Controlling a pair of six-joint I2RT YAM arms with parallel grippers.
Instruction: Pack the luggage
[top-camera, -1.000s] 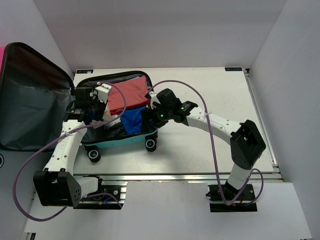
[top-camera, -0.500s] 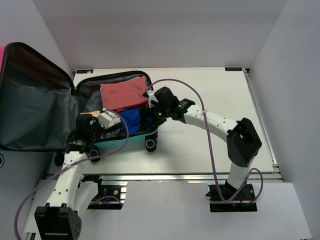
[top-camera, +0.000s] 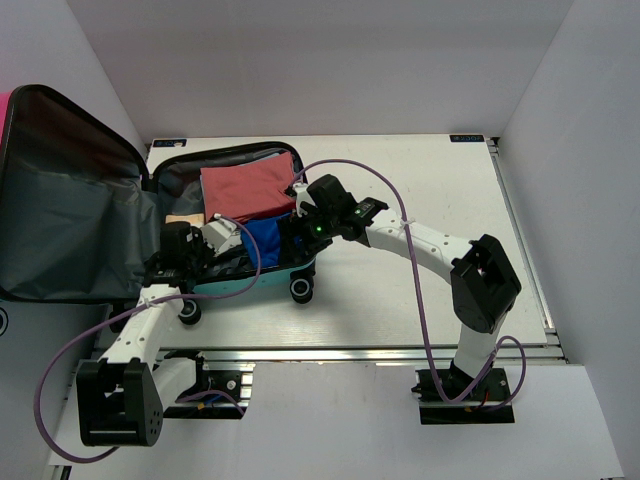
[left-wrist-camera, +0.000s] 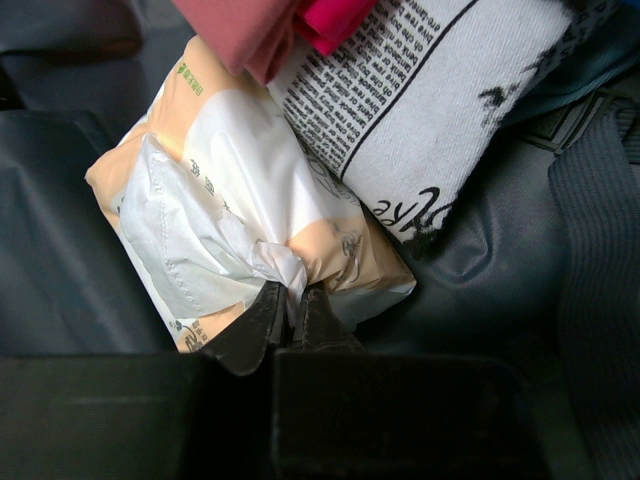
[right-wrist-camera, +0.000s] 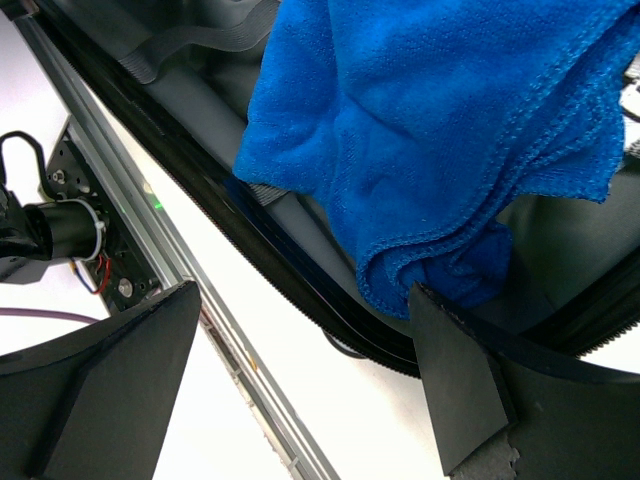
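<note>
Now | left gripper (left-wrist-camera: 290, 305), lowered at frame centre-left, pinches the wrapper of a peach-and-white plastic tissue pack (left-wrist-camera: 230, 210) (placing likely unfinished) | right gripper (right-wrist-camera: 305, 300) spread astride blue terry towel (right-wrist-camera: 430, 130) | open pink-teal hard-shell luggage (top-camera: 255, 278), centre-left.

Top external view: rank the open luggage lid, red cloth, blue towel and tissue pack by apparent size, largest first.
1. luggage lid
2. red cloth
3. blue towel, partly covered
4. tissue pack, partly showing
</note>
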